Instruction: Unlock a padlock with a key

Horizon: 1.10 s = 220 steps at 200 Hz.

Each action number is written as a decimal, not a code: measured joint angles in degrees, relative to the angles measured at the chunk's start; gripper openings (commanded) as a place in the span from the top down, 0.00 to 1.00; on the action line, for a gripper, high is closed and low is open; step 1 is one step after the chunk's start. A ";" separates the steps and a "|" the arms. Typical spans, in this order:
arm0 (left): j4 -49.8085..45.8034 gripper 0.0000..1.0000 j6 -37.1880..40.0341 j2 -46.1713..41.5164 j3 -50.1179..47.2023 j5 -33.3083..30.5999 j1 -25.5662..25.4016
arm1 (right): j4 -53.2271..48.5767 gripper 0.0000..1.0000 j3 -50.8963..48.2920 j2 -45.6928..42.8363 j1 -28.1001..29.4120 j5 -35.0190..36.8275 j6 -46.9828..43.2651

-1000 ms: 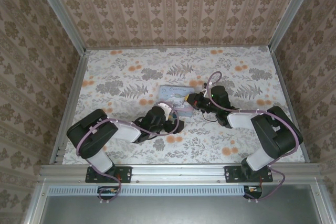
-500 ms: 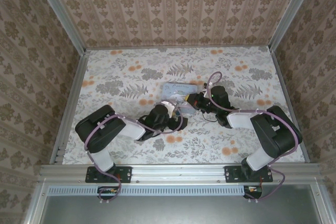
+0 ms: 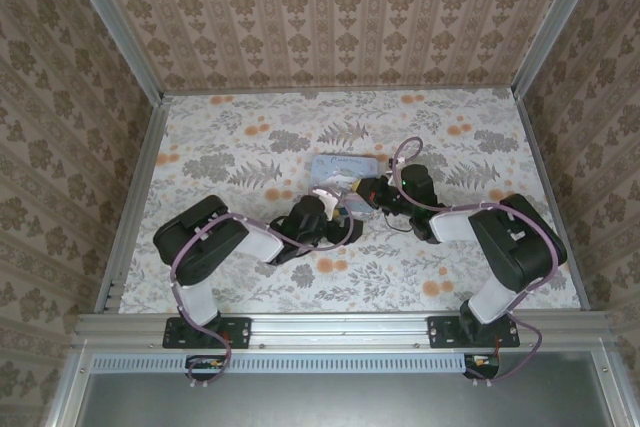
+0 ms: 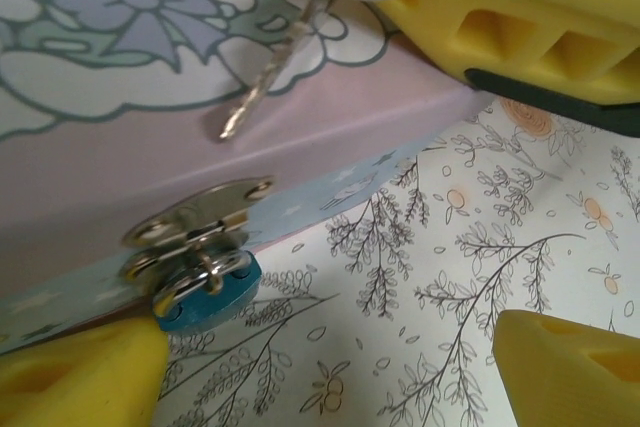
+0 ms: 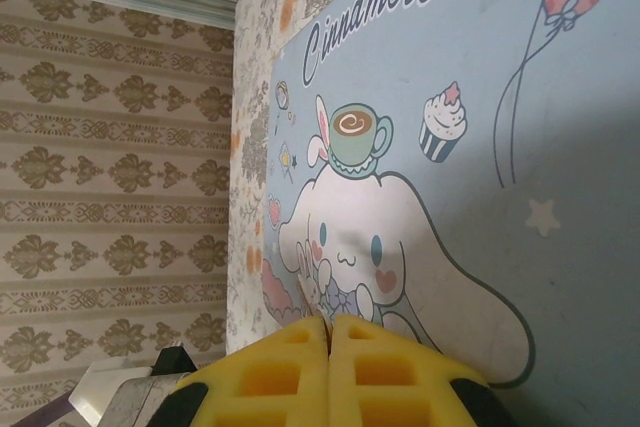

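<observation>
**Op 1:** Teal, that padlock (image 4: pixel 205 292): it sits low and left in my left wrist view, hanging off the hasp (image 4: pixel 195 217) of the tin (image 4: pixel 120 162).

**Op 2:** And the key (image 4: pixel 272 77)?

**Op 1:** Dangling over the lid at the upper middle, its ring pinched in my right hand (image 5: pixel 328 347), which is squeezed fully closed. My left hand (image 4: pixel 320 377) gapes wide, holding nothing, just beside the lock.

**Op 2:** Advice?

**Op 1:** I'd pinch the lock body first to steady it, then lower the key tip to the keyhole, which I can't make out.
</observation>
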 measured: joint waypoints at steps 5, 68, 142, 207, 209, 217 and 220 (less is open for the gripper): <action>0.22 0.14 -0.15 0.26 0.22 0.11 0.00 | 0.24 1.00 0.00 0.13 -0.09 0.00 0.15; 1.42 0.14 -1.20 1.05 0.72 0.39 0.07 | -0.72 1.00 0.85 0.26 -1.64 -0.02 0.81; 1.99 0.14 -2.49 1.16 0.74 1.62 0.74 | -4.39 1.00 4.52 0.31 -4.83 -0.04 0.33; 0.70 0.14 -2.78 2.40 3.06 1.92 0.76 | -1.20 1.00 3.72 3.02 -5.73 -0.59 0.39; 0.63 0.14 -2.78 2.45 3.17 1.97 0.76 | -0.96 1.00 3.69 3.08 -5.73 -0.63 0.39; 0.37 0.14 -2.78 2.58 3.50 2.14 0.76 | -0.13 1.00 3.58 3.39 -5.84 -0.81 0.42; 0.24 0.14 -2.78 2.62 3.63 2.27 0.79 | 0.09 1.00 3.56 3.52 -5.84 -0.87 0.42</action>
